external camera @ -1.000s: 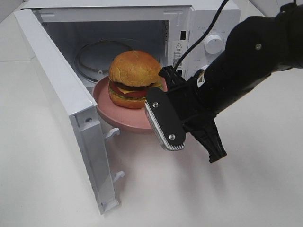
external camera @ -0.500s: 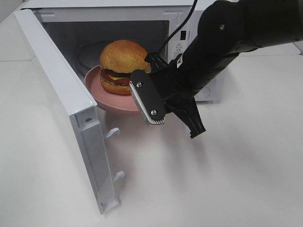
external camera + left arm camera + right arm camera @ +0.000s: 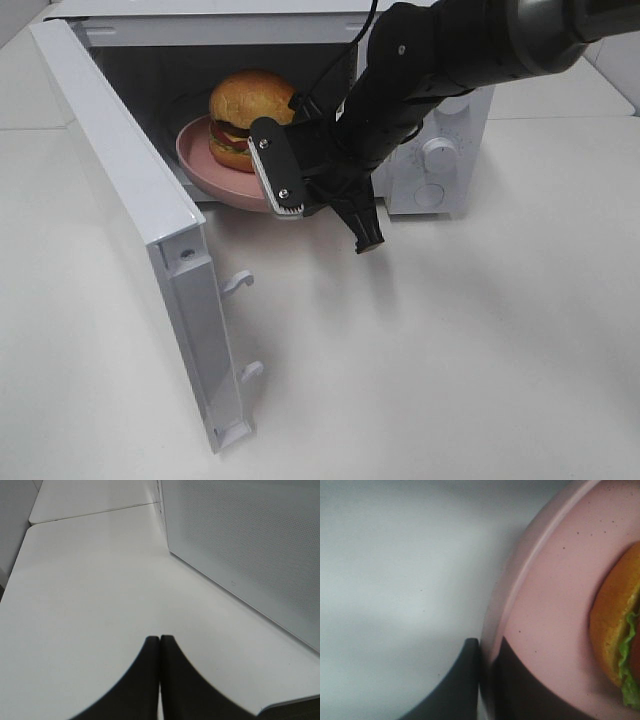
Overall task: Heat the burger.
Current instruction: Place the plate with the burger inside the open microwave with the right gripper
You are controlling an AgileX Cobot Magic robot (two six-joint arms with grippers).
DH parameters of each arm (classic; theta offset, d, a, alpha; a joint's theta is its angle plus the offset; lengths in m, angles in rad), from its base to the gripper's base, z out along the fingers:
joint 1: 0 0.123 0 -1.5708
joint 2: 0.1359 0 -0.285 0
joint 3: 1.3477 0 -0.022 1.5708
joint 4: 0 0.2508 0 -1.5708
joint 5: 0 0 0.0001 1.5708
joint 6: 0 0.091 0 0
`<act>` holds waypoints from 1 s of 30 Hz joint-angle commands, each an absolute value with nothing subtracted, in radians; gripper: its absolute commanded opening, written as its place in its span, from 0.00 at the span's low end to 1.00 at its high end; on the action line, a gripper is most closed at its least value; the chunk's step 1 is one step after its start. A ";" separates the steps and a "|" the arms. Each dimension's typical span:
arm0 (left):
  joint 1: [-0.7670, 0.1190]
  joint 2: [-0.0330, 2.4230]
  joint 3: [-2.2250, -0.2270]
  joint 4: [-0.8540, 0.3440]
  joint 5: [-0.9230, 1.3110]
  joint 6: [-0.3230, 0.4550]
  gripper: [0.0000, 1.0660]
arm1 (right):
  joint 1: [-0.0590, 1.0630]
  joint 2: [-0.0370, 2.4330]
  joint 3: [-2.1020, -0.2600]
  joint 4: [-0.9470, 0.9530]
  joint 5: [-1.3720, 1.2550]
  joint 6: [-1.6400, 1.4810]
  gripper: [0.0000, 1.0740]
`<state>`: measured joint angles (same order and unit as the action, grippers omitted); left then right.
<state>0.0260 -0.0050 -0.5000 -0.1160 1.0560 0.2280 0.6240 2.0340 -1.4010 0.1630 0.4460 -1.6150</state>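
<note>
Burger [image 3: 248, 110], a golden domed bun over red, yellow and green layers, sits on a pink plate [image 3: 205, 165] in the microwave [image 3: 440, 110] opening, upper centre. The right claw [image 3: 485, 650] pinches the plate's rim. The left claw [image 3: 159, 647] is pressed together and empty. The door [image 3: 130, 190] stands wide at left, with open table [image 3: 480, 340] at lower right.

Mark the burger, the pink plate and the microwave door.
burger [image 3: 250, 102], exterior high view, top of bun.
pink plate [image 3: 205, 170], exterior high view, front rim.
microwave door [image 3: 120, 170], exterior high view, inner face.

Right arm extended forward, right hand [image 3: 484, 650] pinched on pink plate [image 3: 545, 605] rim. Left hand [image 3: 160, 640] fully closed.
</note>
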 commanded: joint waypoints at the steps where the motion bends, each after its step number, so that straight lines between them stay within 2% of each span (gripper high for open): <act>1: 0.020 -0.027 -0.498 -0.123 1.043 0.227 0.00 | 0.616 2.065 -1.488 0.164 0.418 -1.554 0.00; 8: 0.020 -0.027 -0.498 -0.123 1.043 0.227 0.00 | 0.616 2.118 -1.578 0.157 0.439 -1.473 0.00; 9: 0.020 -0.027 -0.498 -0.123 1.043 0.227 0.00 | 0.611 2.157 -1.648 0.157 0.464 -1.440 0.00; 17: 0.020 -0.027 -0.498 -0.123 1.043 0.227 0.00 | 0.600 2.252 -1.795 0.103 0.537 -1.321 0.00; 30: 0.020 -0.027 -0.498 -0.123 1.043 0.227 0.00 | 0.595 2.275 -1.821 0.104 0.553 -1.271 0.00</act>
